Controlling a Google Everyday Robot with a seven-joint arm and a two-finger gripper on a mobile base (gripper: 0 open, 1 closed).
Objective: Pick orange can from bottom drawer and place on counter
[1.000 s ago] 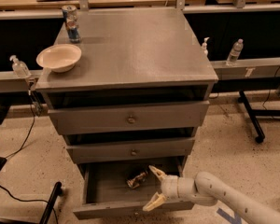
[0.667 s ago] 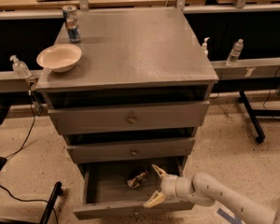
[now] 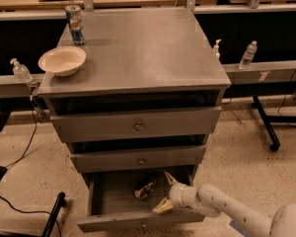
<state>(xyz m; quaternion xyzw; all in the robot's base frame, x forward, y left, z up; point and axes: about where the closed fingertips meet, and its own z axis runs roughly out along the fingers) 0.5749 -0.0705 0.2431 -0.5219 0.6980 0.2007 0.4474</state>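
As gripper (image 3: 164,193) hangs wide open, empty, beside orange can (image 3: 144,189) in bottom drawer (image 3: 133,221), a finger could shove it away. Result: missed grasp

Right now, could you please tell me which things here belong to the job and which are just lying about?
Part of the job: the orange can, lying in the open bottom drawer; the counter; the gripper, open, in the drawer beside the can.
Just lying about: the bowl and tall can on the counter; the water bottle.

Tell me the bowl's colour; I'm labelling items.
Bowl: cream, camera view; open gripper hangs in the bottom drawer by the orange can.
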